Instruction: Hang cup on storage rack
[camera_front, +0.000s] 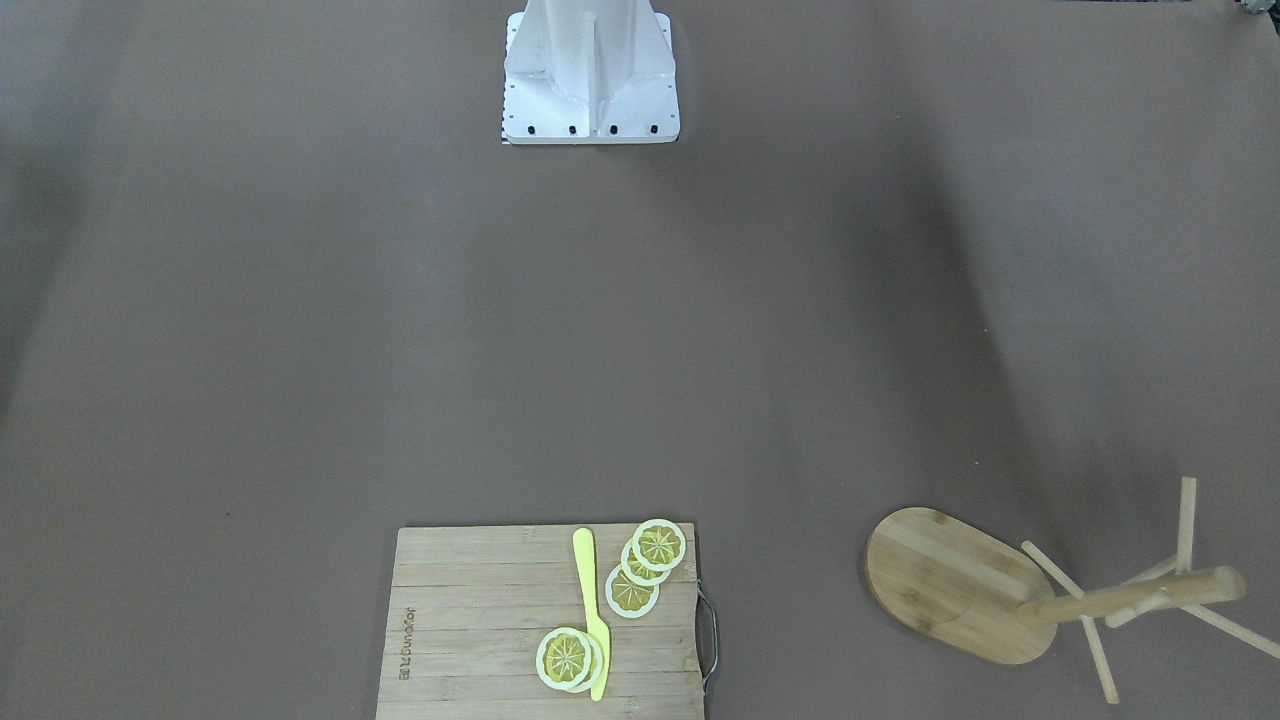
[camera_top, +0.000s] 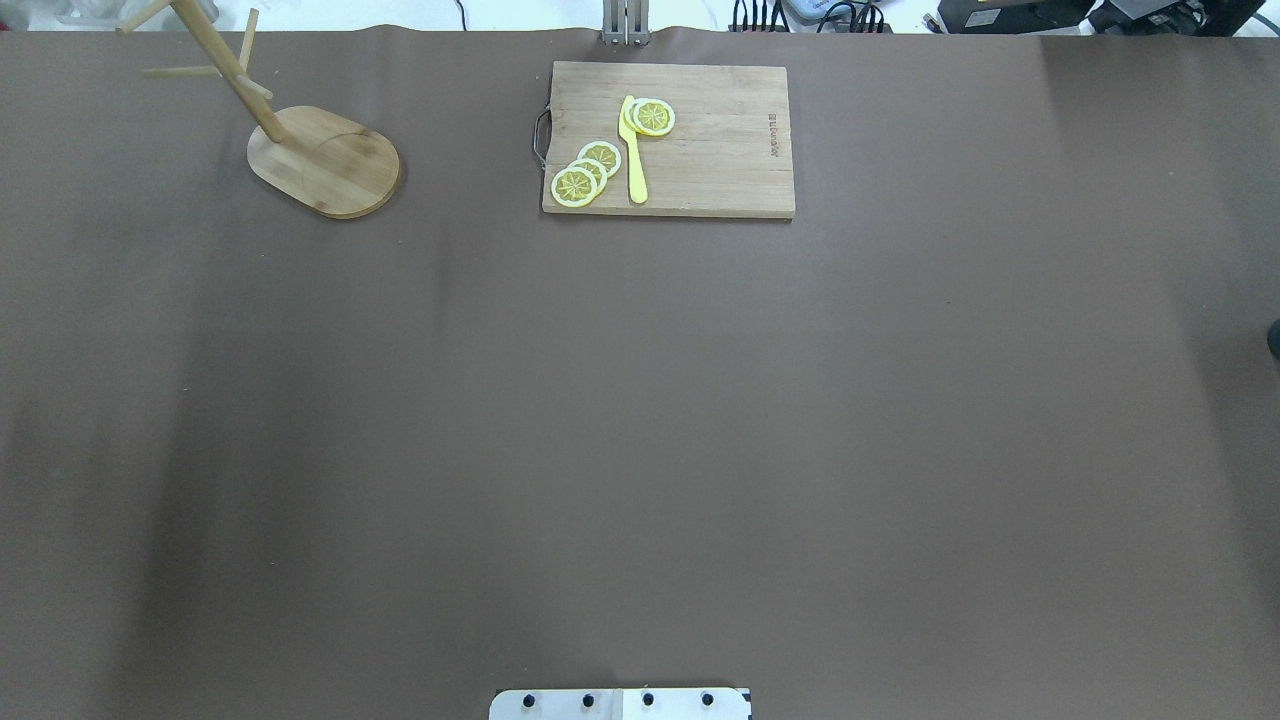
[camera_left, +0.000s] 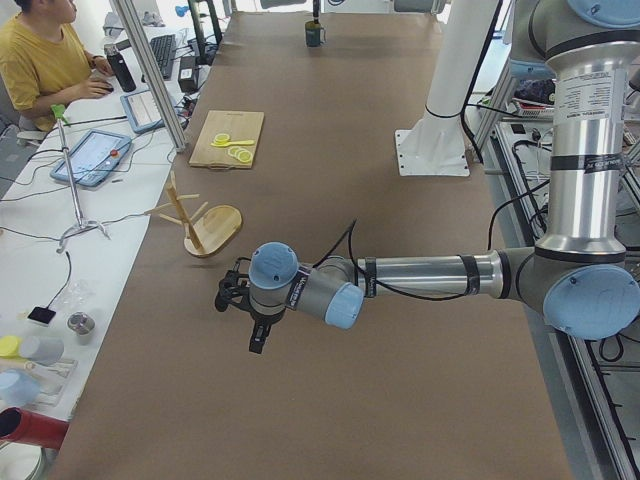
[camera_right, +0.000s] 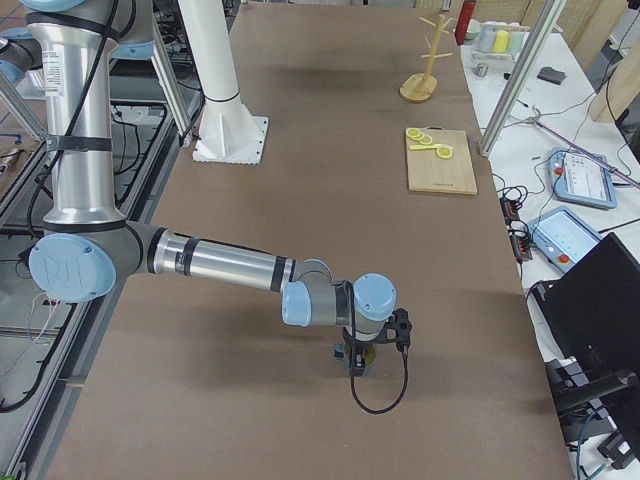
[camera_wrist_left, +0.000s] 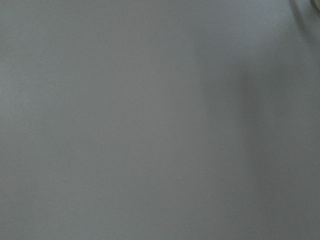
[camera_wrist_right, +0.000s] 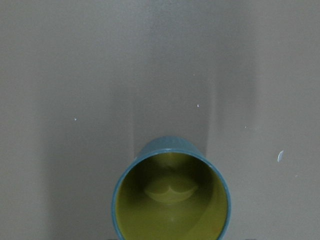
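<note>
Right gripper (camera_right: 358, 362) hangs right over the cup (camera_wrist_right: 171, 197). The wrist view looks straight down into its yellow inside, and it's upright on the tabletop (camera_top: 640, 420) at the robot's right end. I'd call this the reach for the grasp. The jaws are open on the right arm; I cannot tell the state of the jaws on the left. Left gripper (camera_left: 256, 335) hovers over bare tabletop. The storage rack (camera_top: 325, 160) stands in the far-left corner, well apart from the cup. Next I'd descend, pinch the wall and lift. The handle is possibly just out of frame, so I'd find it before aiming for a peg.
</note>
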